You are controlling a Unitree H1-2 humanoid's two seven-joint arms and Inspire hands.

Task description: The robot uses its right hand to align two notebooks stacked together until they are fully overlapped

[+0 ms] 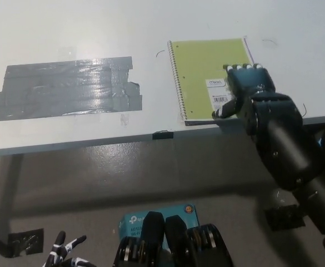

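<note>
White bench point(68, 33) fills the upper frame, with a patch of grey tape strips point(68, 88) at upper left. Grey floor point(95, 178) lies below, bearing a teal box point(151, 218) at bottom centre and tape point(24, 240) at lower left.
</note>
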